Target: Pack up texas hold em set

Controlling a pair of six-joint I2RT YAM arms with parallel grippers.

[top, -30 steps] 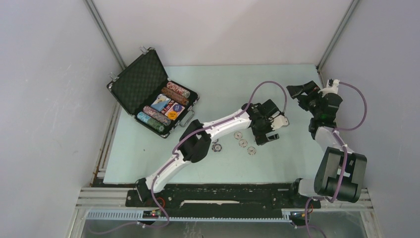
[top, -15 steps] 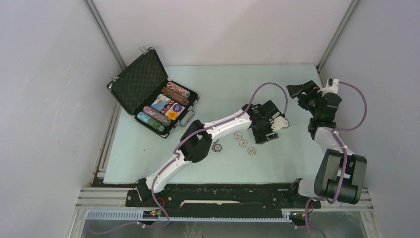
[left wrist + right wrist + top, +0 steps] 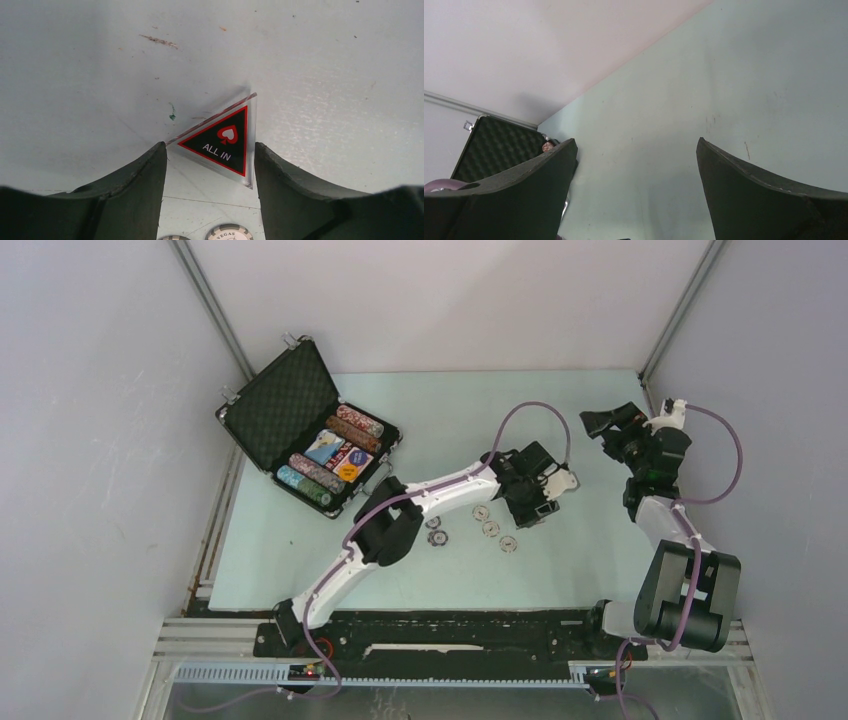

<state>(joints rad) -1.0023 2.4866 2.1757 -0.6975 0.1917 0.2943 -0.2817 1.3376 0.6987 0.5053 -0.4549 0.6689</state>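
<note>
The black case [image 3: 282,400] with silver edges lies open at the far left, holding rows of multicoloured chips [image 3: 316,473] and card decks [image 3: 327,447]. Three pale loose chips [image 3: 491,528] and a dark chip pile [image 3: 436,536] lie mid-table. My left gripper [image 3: 540,508] is just right of them; in the left wrist view [image 3: 210,150] its fingers pinch a clear triangular "ALL IN" plaque [image 3: 225,142] by its corners. My right gripper [image 3: 606,424] is open and empty at the far right, above the table. I cannot pick out the blue button or the red die.
The case lid [image 3: 499,145] shows far off in the right wrist view. Grey walls with metal frame posts [image 3: 212,310] close the table on three sides. Three pale chips [image 3: 229,232] lie beside the left gripper.
The left arm has closed its gripper on the plaque. The right arm has barely moved.
</note>
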